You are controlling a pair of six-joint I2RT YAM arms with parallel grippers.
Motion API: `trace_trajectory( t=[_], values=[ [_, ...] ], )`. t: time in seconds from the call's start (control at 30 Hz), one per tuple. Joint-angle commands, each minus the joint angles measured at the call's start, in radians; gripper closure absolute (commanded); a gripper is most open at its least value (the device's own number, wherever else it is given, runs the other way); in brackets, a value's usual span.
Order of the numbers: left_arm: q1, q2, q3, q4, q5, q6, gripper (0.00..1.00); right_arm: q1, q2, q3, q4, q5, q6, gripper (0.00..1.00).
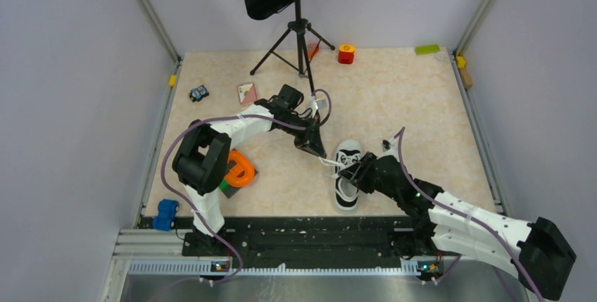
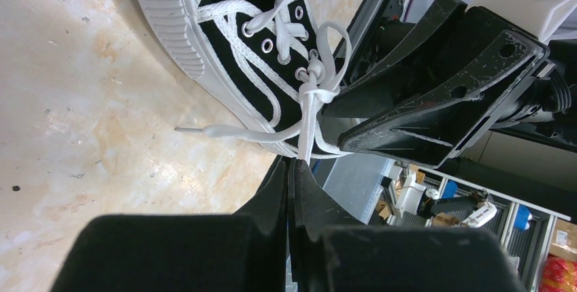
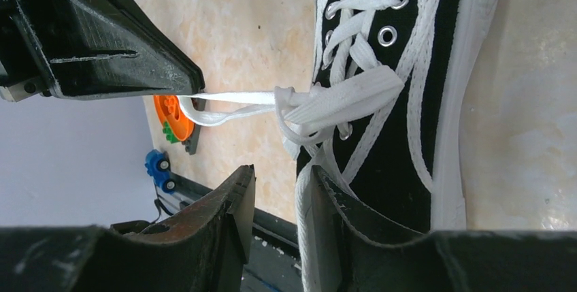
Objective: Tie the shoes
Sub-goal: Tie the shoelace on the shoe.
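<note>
The black sneaker [image 1: 346,179] with white sole lies on the table near the middle front. It also shows in the left wrist view [image 2: 231,26] and the right wrist view [image 3: 401,101]. Its white laces [image 3: 340,98] meet in a loose knot [image 2: 313,89] over the top eyelets. My left gripper [image 1: 318,150] is shut on a lace loop [image 2: 304,135] and holds it taut out to the shoe's left. My right gripper [image 3: 282,176] is open at the shoe's side. Another lace strand [image 3: 304,237] lies against the inner face of its right finger.
A music stand's tripod [image 1: 299,41] stands at the back. An orange toy [image 1: 239,168] lies left of the shoe and a blue toy [image 1: 167,214] sits at the front left edge. A card [image 1: 246,92], a small car [image 1: 199,93], a red block [image 1: 346,53] and a green block [image 1: 426,49] lie at the back.
</note>
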Motion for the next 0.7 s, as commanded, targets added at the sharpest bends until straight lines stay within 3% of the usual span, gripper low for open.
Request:
trace_trajectory(
  t=[0.0,0.67],
  values=[
    [-0.004,-0.006,0.011,0.022,0.019,0.009,1.00,0.011,0.035,-0.002,0.110,0.025,0.007,0.63],
    [-0.004,-0.013,0.003,0.025,0.023,0.012,1.00,0.011,0.084,-0.007,0.138,0.061,0.016,0.65]
  ],
)
